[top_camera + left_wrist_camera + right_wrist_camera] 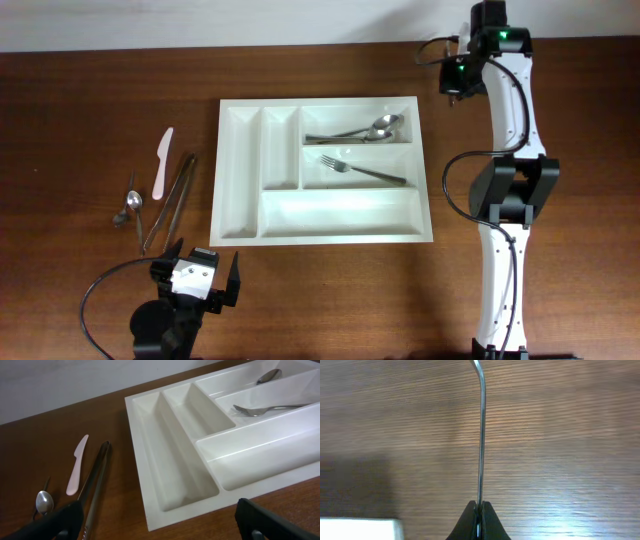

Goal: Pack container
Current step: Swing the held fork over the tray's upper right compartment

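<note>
Right gripper [479, 509] clamps a slim silver metal utensil handle [481, 435], seen clearly only by its wrist camera.
Left gripper [197, 272] gapes wide and empty near the white plastic cutlery tray [340, 212].

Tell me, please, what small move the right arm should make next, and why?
Probably carry the right end effector sideways until it is over the tray. It is shut on the thin handle of a metal utensil and hangs over the table just past the tray's corner, so releasing here would miss. The utensil's head is out of view, so I cannot name the compartment.
</note>
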{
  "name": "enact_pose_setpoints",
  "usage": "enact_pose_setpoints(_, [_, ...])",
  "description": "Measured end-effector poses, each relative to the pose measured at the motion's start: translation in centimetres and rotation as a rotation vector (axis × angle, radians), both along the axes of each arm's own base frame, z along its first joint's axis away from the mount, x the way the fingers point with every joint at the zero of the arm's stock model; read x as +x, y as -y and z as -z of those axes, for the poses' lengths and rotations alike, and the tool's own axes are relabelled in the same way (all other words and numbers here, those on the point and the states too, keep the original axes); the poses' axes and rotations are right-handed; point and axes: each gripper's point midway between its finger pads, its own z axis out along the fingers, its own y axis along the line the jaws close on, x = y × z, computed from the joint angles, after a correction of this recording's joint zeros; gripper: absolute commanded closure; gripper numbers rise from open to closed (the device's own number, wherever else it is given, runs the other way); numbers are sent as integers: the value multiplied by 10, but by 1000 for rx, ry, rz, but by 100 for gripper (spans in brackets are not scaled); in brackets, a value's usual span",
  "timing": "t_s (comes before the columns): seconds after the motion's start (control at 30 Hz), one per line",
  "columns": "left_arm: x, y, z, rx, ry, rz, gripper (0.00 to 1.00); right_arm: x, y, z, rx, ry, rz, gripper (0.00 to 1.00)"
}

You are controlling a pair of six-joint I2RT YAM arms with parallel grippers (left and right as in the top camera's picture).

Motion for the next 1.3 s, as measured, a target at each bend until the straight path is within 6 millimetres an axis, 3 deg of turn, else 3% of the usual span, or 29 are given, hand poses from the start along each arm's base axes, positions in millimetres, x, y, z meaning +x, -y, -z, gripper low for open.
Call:
enact_pose_setpoints(0.37, [0,0,0,0,0,0,1,-10,-101,-24,60,51,-333,96])
enact_pose_setpoints(0.53, [0,0,0,0,0,0,1,-36,-139,-35,143,28,-519,96])
enact_pose_setpoints(0.83, [0,0,0,0,0,0,1,-91,-147,-42,288,-96,-704,96])
enact_pose_setpoints(1.3, [0,0,0,0,0,0,1,-91,-150,-50,340,-40,-776,96])
